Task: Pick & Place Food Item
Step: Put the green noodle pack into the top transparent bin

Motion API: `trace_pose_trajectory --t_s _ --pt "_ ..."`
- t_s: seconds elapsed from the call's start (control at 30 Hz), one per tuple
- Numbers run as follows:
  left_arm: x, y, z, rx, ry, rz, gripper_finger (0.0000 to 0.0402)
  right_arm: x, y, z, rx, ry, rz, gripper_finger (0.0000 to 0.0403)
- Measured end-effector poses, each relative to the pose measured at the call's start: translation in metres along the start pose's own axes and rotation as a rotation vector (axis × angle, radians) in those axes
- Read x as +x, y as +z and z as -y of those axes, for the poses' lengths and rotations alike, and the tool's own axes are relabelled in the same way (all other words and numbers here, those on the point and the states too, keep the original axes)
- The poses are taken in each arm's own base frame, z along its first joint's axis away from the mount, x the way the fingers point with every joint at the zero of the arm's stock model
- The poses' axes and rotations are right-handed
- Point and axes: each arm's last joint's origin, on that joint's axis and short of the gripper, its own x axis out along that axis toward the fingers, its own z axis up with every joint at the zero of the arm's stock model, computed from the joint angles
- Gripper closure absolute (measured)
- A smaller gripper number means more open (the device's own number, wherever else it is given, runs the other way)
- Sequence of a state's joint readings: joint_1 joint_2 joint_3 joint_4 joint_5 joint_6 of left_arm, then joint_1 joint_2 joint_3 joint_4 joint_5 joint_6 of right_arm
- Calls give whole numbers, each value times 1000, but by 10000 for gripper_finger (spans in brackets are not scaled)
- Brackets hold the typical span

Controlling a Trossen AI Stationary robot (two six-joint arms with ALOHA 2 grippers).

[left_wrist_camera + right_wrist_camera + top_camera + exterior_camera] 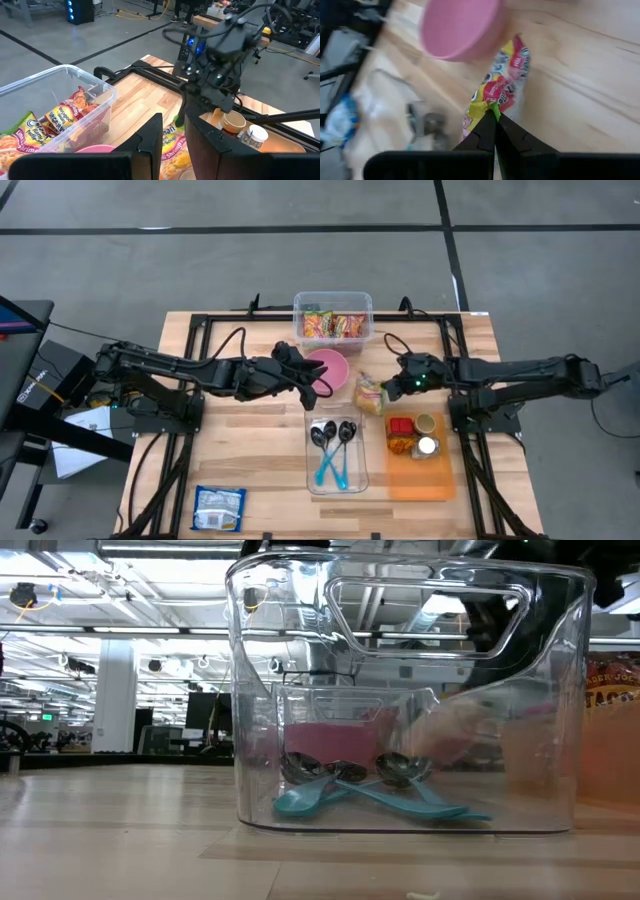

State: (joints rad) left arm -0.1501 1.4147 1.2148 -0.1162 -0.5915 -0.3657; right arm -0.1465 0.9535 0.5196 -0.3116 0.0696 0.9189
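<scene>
A yellow-and-red noodle packet point(369, 395) is held up above the wooden table between a pink bowl point(330, 364) and an orange tray point(420, 465). My right gripper point(387, 390) is shut on the packet's end; the right wrist view shows the packet point(502, 82) and the bowl point(460, 25) beyond it. My left gripper point(318, 386) hovers at the bowl's left side, its fingers point(150, 142) a little apart and empty. In the left wrist view the packet point(172, 150) shows through the gap between them. My right gripper pinches the packet's edge at its right end point(491, 111) between its two fingertips. The fingers come from the table's right side, slanting down. The rest of the packet stretches away toward the pink bowl and hangs above the table.
A clear tub of snack packets point(333, 318) stands at the far edge. A clear tray with teal-handled spoons point(335, 448) sits near the middle, close up in the low view point(400, 690). Jars point(412, 435) stand on the orange tray. A blue-white packet point(218, 508) lies near left.
</scene>
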Motion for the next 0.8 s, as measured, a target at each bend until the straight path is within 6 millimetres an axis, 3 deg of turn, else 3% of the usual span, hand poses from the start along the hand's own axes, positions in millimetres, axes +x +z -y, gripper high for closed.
trace_pose_trajectory --t_s 0.27,0.53,0.8 --pt "0 0 0 1 -1 1 325 5 -2 31 12 -137 -37 403" --pt "0 1 0 -11 -2 5 325 0 11 48 -26 -253 32 399" --pt "0 0 1 -15 -6 5 325 -2 18 57 -74 -326 63 331"
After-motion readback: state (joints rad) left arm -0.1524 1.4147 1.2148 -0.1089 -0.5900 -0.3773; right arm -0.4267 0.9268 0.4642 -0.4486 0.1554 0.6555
